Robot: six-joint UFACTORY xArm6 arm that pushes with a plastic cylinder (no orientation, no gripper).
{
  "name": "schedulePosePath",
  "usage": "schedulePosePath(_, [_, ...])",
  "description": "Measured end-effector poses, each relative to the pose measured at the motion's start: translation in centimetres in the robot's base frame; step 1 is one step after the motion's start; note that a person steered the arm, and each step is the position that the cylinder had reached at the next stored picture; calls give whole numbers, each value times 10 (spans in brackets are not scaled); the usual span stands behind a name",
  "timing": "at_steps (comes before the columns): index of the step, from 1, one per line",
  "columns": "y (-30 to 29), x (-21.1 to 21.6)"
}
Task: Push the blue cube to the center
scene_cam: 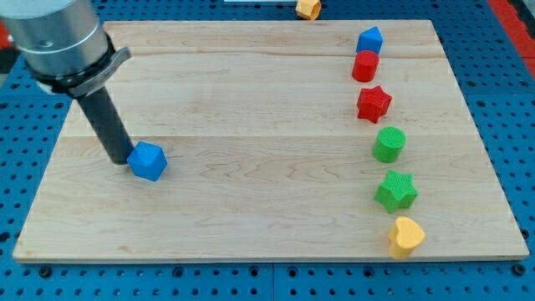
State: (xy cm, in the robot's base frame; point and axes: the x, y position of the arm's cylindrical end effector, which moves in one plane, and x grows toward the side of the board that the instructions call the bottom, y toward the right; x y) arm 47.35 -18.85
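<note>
A: Any writing? Where is my tip point(122, 159)?

B: No writing is readable. It holds nothing and touches the blue cube point(148, 160), which lies at its 3 o'clock, at the board's point(251, 192) left.

A: And further right?

B: Seven blocks: one blue block point(369, 39), red cylinder point(364, 66), red star point(373, 103), green cylinder point(389, 144), green star point(395, 189), yellow heart point(406, 236); one yellow block point(308, 8) lies off the board.

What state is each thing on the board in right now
my tip: down on the board, against the blue cube's left side
blue cube: left of centre
blue block, red cylinder, red star, green cylinder, green star, yellow heart: untouched column at right
yellow block: off the board
</note>
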Motion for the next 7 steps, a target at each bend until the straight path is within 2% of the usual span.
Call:
schedulePosePath(1, [1, -10])
schedulePosePath(2, [-23, 5])
schedulePosePath(3, [-32, 46])
schedulePosePath(4, [14, 30])
schedulePosePath(5, [65, -22])
schedulePosePath(7, [145, -77])
